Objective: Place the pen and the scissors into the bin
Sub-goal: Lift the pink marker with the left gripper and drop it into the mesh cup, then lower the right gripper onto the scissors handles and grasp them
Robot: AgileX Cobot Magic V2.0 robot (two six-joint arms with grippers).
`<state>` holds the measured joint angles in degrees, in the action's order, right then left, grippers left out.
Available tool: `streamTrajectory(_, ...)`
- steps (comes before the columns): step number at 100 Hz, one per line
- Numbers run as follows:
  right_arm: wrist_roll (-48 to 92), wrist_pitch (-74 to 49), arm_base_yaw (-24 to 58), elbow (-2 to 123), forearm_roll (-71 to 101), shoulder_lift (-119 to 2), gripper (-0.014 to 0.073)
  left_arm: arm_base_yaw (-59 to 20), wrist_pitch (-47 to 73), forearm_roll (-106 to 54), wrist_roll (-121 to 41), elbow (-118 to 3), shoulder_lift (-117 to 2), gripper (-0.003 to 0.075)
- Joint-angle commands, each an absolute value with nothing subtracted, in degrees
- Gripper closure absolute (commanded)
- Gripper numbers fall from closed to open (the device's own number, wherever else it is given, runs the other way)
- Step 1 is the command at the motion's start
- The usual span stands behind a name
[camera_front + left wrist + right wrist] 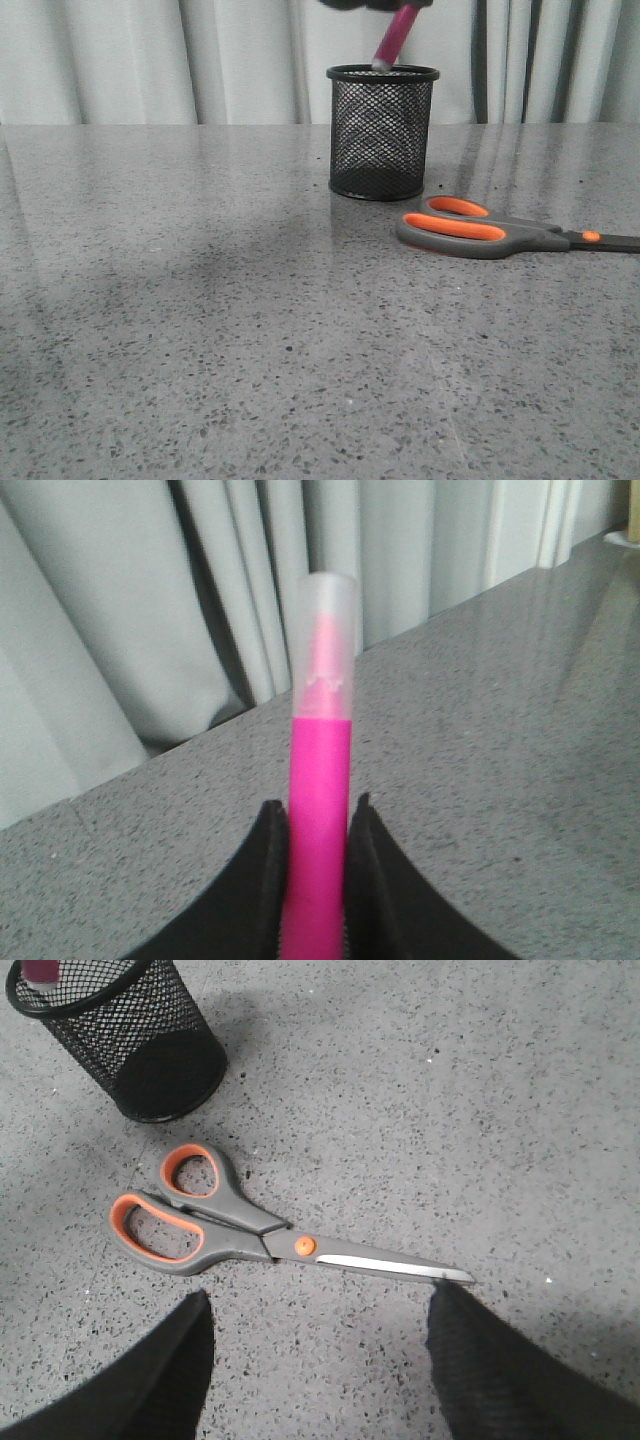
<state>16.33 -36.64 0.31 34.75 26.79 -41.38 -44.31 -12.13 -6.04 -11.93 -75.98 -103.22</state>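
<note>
Left jaws are clamped on the pen [320, 810], both black fingers [262, 880] pressed flat against its pink barrel, translucent cap end sticking out past the fingertips. Left gripper [378, 4] only shows as a dark sliver at the top edge of the front view, pen [396, 38] hanging from it tilted, lower tip at the rim of the bin [381, 130], about level with the opening; can't tell if the tip has dipped inside yet. Right wrist view catches a bit of pink [40, 970] at the bin mouth, bin [130, 1045] standing upright on the counter [480, 1110]. Right jaws are spread wide, nothing between them, the two dark fingers [150, 1380] well apart, hanging above the counter over the scissors [260, 1235]. Right gripper [320, 1370] is clear of the scissors, no contact. Scissors lie flat and closed, grey handles with orange lining toward the bin, orange pivot dot mid-length, blades pointing away from the bin. Front view: bin sits a bit right of centre, far back on the counter [200, 330]; scissors [490, 232] lie at roughly 4 o'clock from the bin, near but not touching it, handles closest, blades running off toward 3 o'clock to the frame edge. Pale curtain [120, 60] hangs behind the counter.
</note>
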Motion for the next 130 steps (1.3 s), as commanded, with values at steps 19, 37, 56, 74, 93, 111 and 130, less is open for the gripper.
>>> streamTrajectory(19, 17.0, -33.9, 0.0, 36.8, 27.2, -41.7, 0.0172, -42.3, -14.4, -6.4, -11.9, -77.8, -102.4, 0.0738)
streamTrajectory(37, 17.5, -33.9, 0.0, 36.8, 27.2, -41.7, 0.0172, -42.3, -14.1, -6.4, -11.9, -77.8, -102.4, 0.0561)
streamTrajectory(56, 17.6, -33.9, 0.0, 36.8, 27.2, -41.7, 0.0172, -42.3, -14.1, -10.2, -11.9, -77.8, -100.8, 0.0304)
streamTrajectory(74, 17.6, -32.7, 0.0, 36.8, 27.2, -41.7, 0.0172, -42.0, -11.8, -10.4, -11.9, -77.8, -95.0, 0.0313)
streamTrajectory(93, 17.6, -31.8, 0.0, 36.8, 27.2, -41.7, 0.0172, -37.9, 0.6, -10.3, -11.9, -77.8, -87.8, 0.0478)
streamTrajectory(111, 17.6, -31.8, 0.0, 36.8, 27.2, -41.7, 0.0172, -29.9, 15.6, -7.8, -12.0, -77.5, -81.5, 0.0739)
streamTrajectory(130, 21.6, -33.0, 0.0, 37.0, 27.2, -41.7, 0.0172, -22.9, 16.1, -6.6, -11.9, -70.6, -71.7, 0.074)
